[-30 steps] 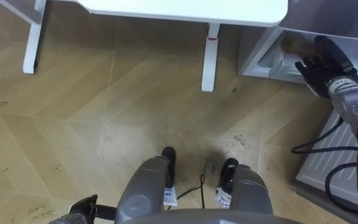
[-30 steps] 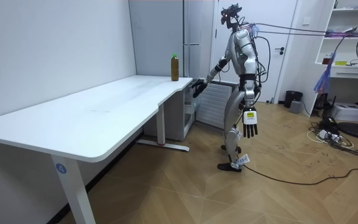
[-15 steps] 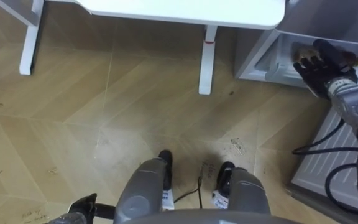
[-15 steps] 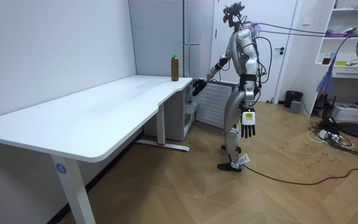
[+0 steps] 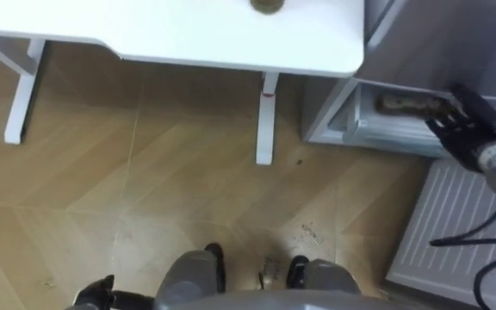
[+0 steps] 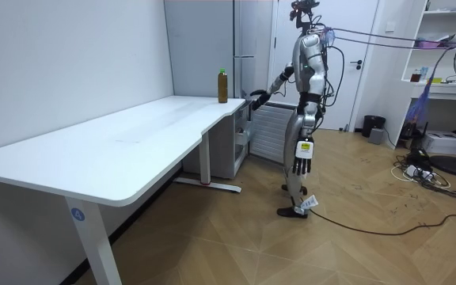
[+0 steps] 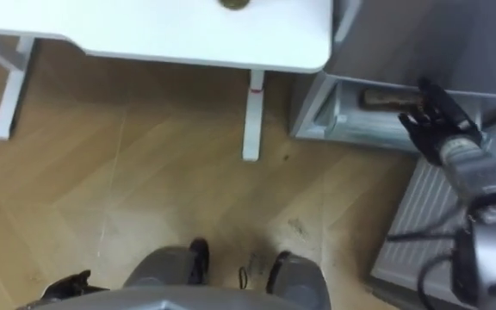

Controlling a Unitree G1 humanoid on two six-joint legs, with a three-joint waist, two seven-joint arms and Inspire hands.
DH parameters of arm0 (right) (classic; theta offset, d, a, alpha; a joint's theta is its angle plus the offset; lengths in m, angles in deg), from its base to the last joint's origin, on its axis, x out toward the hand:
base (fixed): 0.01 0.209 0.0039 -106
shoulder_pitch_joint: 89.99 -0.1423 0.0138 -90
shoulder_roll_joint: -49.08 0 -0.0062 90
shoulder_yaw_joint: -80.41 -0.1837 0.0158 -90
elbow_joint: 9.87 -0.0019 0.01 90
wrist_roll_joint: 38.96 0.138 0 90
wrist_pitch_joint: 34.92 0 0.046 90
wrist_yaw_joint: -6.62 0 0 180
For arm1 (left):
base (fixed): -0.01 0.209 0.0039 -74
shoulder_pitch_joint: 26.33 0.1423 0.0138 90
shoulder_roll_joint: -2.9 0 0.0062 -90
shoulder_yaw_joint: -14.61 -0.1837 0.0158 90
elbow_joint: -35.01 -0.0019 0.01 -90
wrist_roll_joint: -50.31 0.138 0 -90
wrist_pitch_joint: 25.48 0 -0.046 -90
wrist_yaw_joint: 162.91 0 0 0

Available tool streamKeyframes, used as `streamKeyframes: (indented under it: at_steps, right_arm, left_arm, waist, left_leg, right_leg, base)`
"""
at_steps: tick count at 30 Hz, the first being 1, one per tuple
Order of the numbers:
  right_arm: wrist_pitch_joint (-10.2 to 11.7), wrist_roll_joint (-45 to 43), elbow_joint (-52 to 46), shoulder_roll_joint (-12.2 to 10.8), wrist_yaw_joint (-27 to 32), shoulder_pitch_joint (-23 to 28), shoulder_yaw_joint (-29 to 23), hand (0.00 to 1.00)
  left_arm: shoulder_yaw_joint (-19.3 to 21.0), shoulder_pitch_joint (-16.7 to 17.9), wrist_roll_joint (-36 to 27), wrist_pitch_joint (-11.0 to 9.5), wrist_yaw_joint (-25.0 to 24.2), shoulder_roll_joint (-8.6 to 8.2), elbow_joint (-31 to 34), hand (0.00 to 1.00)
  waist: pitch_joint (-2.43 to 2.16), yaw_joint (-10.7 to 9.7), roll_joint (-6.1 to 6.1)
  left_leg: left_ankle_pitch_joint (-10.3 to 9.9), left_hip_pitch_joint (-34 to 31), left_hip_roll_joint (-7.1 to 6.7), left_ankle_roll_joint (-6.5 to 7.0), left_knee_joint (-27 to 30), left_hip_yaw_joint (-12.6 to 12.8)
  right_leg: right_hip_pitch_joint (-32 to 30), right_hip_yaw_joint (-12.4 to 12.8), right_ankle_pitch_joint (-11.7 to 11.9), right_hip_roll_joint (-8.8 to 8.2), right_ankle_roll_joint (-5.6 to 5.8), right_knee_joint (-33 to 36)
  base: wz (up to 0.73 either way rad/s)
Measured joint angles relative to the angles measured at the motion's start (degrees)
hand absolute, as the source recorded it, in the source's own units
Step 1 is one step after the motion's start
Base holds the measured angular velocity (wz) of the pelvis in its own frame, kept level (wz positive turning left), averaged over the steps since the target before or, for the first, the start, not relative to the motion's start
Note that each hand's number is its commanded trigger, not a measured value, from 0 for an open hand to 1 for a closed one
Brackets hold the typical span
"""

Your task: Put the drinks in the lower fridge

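The right robot hand, fingers spread and holding nothing, has lifted clear of the lower fridge at the robot's 2 o'clock, and the robot has straightened up beside it. The desk spans 10 to 12 o'clock. A brown drink lies inside the fridge compartment, just off the fingertips, so that one looks delivered. A second bottle stands upright on the desk's corner at 12 o'clock and is likely next. The left robot hand hangs relaxed at its side.

Bright, even room light falls on the white table, shading the floor beneath.
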Motion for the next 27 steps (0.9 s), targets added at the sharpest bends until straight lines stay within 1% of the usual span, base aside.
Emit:
streamKeyframes:
  at_steps: [1, 2, 3, 4, 6, 7, 8, 9, 10, 11, 13, 14, 16, 18, 19, 21, 22, 24, 27]
  right_arm:
    - [0.0, -0.7, 0.0, 0.0, -0.4, 0.9, -0.5, 0.00]
    - [0.0, -2.3, -0.2, 0.0, -1.5, 3.0, -1.0, 0.00]
    - [-0.1, -3.1, -0.5, 0.0, -2.6, 5.4, -1.6, 0.00]
    - [-0.1, -3.2, -0.5, 0.0, -2.9, 6.4, -1.9, 0.00]
    - [0.0, -4.9, -0.8, 0.0, -3.6, 9.3, -3.7, 0.00]
    - [0.0, -5.5, -0.8, 0.0, -3.7, 10.0, -4.2, 0.00]
    - [0.0, -7.1, -0.8, -0.1, -4.1, 11.2, -5.1, 0.00]
    - [0.0, -8.7, -1.0, -0.1, -4.4, 12.2, -5.3, 0.00]
    - [0.0, -9.8, -1.3, -0.1, -4.6, 12.8, -5.3, 0.00]
    - [0.0, -12.3, -2.6, -0.2, -4.8, 14.2, -5.3, 0.00]
    - [0.8, -13.2, -3.0, -0.8, -5.8, 16.3, -5.2, 0.00]
    - [1.3, -13.3, -3.0, -1.7, -6.3, 17.7, -5.2, 0.00]
    - [1.3, -14.2, -2.8, -3.0, -6.9, 19.7, -5.2, 0.00]
    - [1.7, -15.3, -2.8, -5.1, -7.9, 22.9, -5.1, 0.00]
    - [1.7, -15.7, -2.8, -5.7, -8.1, 23.6, -5.2, 0.00]
    - [1.7, -18.5, -2.8, -7.8, -8.6, 25.6, -5.2, 0.00]
    - [1.7, -19.5, -2.6, -8.3, -8.6, 26.1, -5.2, 0.00]
    - [1.7, -20.8, -0.8, -10.4, -8.6, 27.4, -5.2, 0.00]
    - [1.6, -21.3, -0.2, -12.2, -8.5, 28.6, -5.2, 0.00]
  left_arm:
    - [0.4, 0.3, 0.1, 0.1, 0.0, 0.02, 0.1, 0.00]
    - [0.8, 1.2, 0.5, 0.2, 0.0, 0.05, 0.3, 0.00]
    - [1.1, 2.0, 1.3, 0.1, -0.1, 0.04, 0.3, 0.00]
    - [1.3, 2.2, 1.7, 0.1, -0.2, 0.01, 0.3, 0.00]
    - [2.0, 3.3, 2.0, 0.3, -0.3, -0.29, 0.3, 0.00]
    - [2.0, 3.6, 2.2, 0.3, -0.3, -0.36, 0.3, 0.00]
    - [2.6, 4.0, 2.6, 0.3, -0.3, -0.60, 0.3, 0.00]
    - [4.1, 4.4, 3.0, 0.3, -0.3, -0.94, 0.4, 0.00]
    - [4.6, 4.4, 3.5, 0.3, -0.2, -1.05, 0.6, 0.00]
    - [5.5, 4.5, 4.3, 0.3, -0.1, -1.18, 1.1, 0.00]
    - [6.2, 4.4, 4.2, 0.1, 0.1, -1.22, 1.5, 0.00]
    - [6.3, 4.5, 4.2, 0.0, 0.2, -1.22, 1.4, 0.00]
    - [6.3, 4.4, 4.3, -0.1, 0.3, -1.43, 0.8, 0.00]
    - [6.3, 4.2, 4.3, -0.3, 1.4, -2.01, -0.3, 0.00]
    - [6.4, 4.2, 4.3, -0.3, 1.6, -2.26, -0.3, 0.00]
    - [6.7, 4.2, 4.4, -0.4, 2.3, -3.40, -0.2, 0.00]
    - [7.1, 4.2, 4.4, -0.4, 2.4, -3.67, -0.3, 0.00]
    - [8.9, 4.2, 4.2, -0.6, 2.9, -4.72, -0.5, 0.00]
    - [8.9, 2.9, 3.7, -1.0, 4.0, -5.41, -1.3, 0.00]
  waist:
    - [-0.06, -0.1, -0.07]
    - [-0.17, -0.8, -0.19]
    - [-0.33, -0.9, -0.39]
    - [-0.35, -0.8, -0.49]
    - [-0.22, -1.2, -0.36]
    - [-0.12, -1.5, -0.27]
    - [-0.09, -2.0, -0.10]
    - [0.06, -2.2, -0.12]
    - [0.03, -2.2, -0.03]
    - [0.14, -2.2, 0.14]
    - [0.35, -2.1, 0.18]
    - [0.58, -2.0, -0.06]
    - [0.74, -1.8, -0.10]
    - [0.73, -1.9, 0.11]
    - [0.69, -2.0, 0.07]
    - [0.65, -2.2, 0.19]
    - [0.65, -2.2, 0.18]
    - [0.79, -2.3, -0.03]
    - [0.77, -2.4, -0.03]
  left_leg:
    - [-0.1, 1.0, 0.22, -0.11, -0.5, 0.0]
    - [-0.2, 2.9, 0.59, -0.30, -1.4, 0.0]
    - [-0.3, 4.5, 0.90, -0.48, -2.2, 0.0]
    - [-0.4, 5.1, 0.99, -0.56, -2.5, 0.0]
    - [-0.5, 7.3, 1.11, -0.67, -3.6, 0.2]
    - [-0.5, 7.9, 1.12, -0.68, -3.9, 0.3]
    - [-0.5, 9.1, 1.12, -0.68, -4.5, 0.7]
    - [-0.5, 9.9, 1.11, -0.69, -5.0, 0.9]
    - [-0.5, 10.2, 1.11, -0.69, -5.2, 1.0]
    - [-0.5, 10.8, 1.11, -0.69, -5.5, 1.3]
    - [-0.5, 11.9, 1.12, -0.70, -6.3, 1.4]
    - [-0.5, 13.0, 1.12, -0.83, -6.9, 1.6]
    - [-0.6, 14.6, 1.15, -0.95, -7.7, 2.2]
    - [-0.7, 15.8, 1.20, -1.05, -8.6, 2.4]
    - [-0.7, 15.8, 1.21, -1.06, -8.7, 2.4]
    - [-0.7, 16.1, 1.22, -1.06, -9.2, 2.4]
    - [-0.7, 16.4, 1.22, -1.06, -9.4, 2.3]
    - [-0.7, 17.8, 1.22, -1.09, -9.6, 2.4]
    - [-0.9, 18.0, 1.23, -1.13, -10.1, 2.4]
  right_leg:
    - [1.2, 0.0, 0.4, 0.39, -0.03, -1.2]
    - [3.5, -0.5, 1.0, 0.95, -0.07, -3.4]
    - [5.3, -0.7, 1.3, 1.38, -0.13, -4.9]
    - [6.0, -0.8, 1.4, 1.53, -0.15, -5.4]
    - [8.2, -0.9, 1.4, 1.76, -0.19, -6.6]
    - [8.9, -0.9, 1.5, 1.82, -0.15, -7.1]
    - [9.9, -0.9, 1.5, 1.81, -0.11, -7.4]
    - [10.5, -0.8, 1.5, 1.76, -0.07, -7.5]
    - [10.6, -0.7, 1.5, 1.76, -0.05, -7.6]
    - [10.9, -0.5, 1.4, 1.80, -0.04, -7.8]
    - [12.0, -0.4, 1.4, 1.86, 0.01, -8.3]
    - [12.7, -0.2, 1.3, 1.92, 0.13, -8.5]
    - [13.7, 0.5, 1.3, 2.06, 0.17, -9.1]
    - [14.7, 0.7, 1.3, 2.19, 0.19, -9.6]
    - [14.7, 0.7, 1.3, 2.22, 0.19, -9.7]
    - [14.8, 1.0, 1.4, 2.31, 0.11, -10.2]
    - [14.9, 1.0, 1.4, 2.32, 0.10, -10.3]
    - [16.4, 0.9, 1.3, 2.34, 0.12, -10.5]
    - [16.6, 0.7, 1.3, 2.35, 0.18, -10.4]
  base:
    - [-0.11]
    - [-0.03]
    - [0.00]
    - [0.00]
    - [-0.04]
    - [-0.04]
    - [-0.04]
    - [-0.05]
    - [-0.09]
    - [-0.08]
    - [-0.07]
    - [-0.14]
    - [-0.17]
    - [-0.06]
    - [-0.05]
    - [-0.08]
    - [-0.06]
    - [-0.02]
    - [0.00]
